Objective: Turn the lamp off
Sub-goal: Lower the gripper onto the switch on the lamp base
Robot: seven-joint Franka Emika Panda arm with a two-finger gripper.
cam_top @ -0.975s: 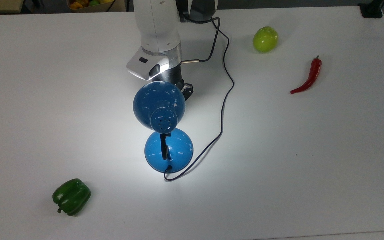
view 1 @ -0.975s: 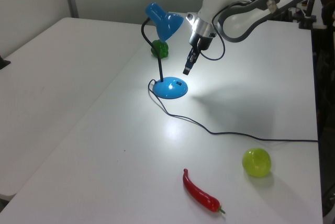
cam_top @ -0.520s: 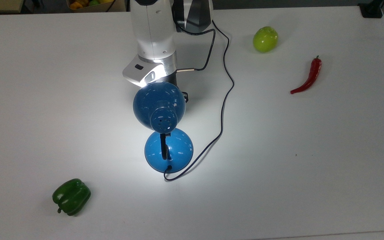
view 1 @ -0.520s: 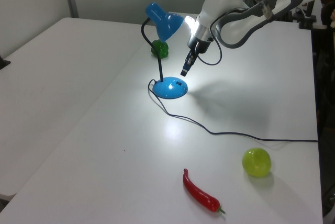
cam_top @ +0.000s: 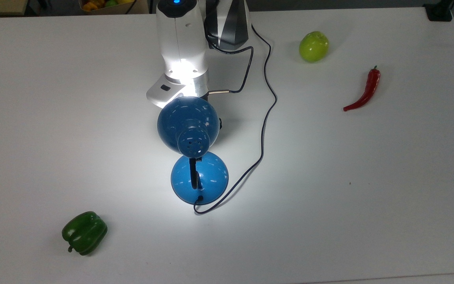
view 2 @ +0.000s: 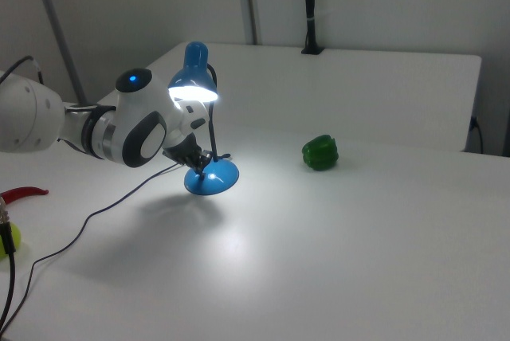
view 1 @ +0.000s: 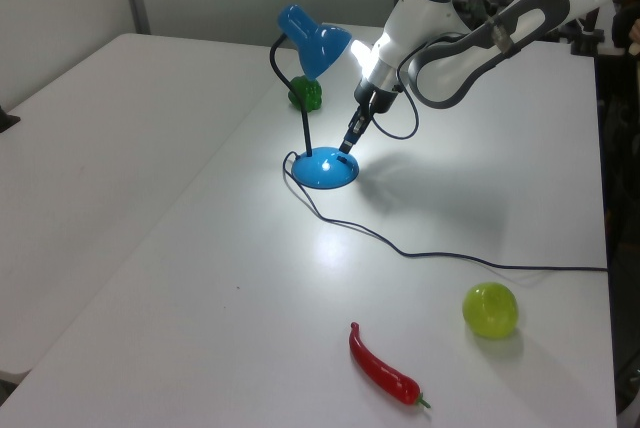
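The blue lamp is lit and throws a bright pool on the white table. Its bell shade [cam_top: 187,124] hangs over the dome base [cam_top: 199,177], and its black cord [cam_top: 264,118] trails toward the arm. In the left view the shade [view 1: 312,38] sits high above the base [view 1: 325,168]. My gripper [view 1: 347,143] points down with its fingers shut on nothing, its tip just above the base's near rim. The right view shows the gripper [view 2: 203,164] right beside the base [view 2: 212,178], under the glowing shade [view 2: 194,78]. From the top view the shade hides the fingertips.
A green bell pepper [cam_top: 84,232] lies near the top view's lower left. A green apple [cam_top: 313,46] and a red chilli [cam_top: 365,90] lie at the top view's upper right. The white table [cam_top: 349,197] ends close below the pepper.
The gripper has come down and moved under the shade toward the lamp base. The lamp has stayed lit and has not moved.
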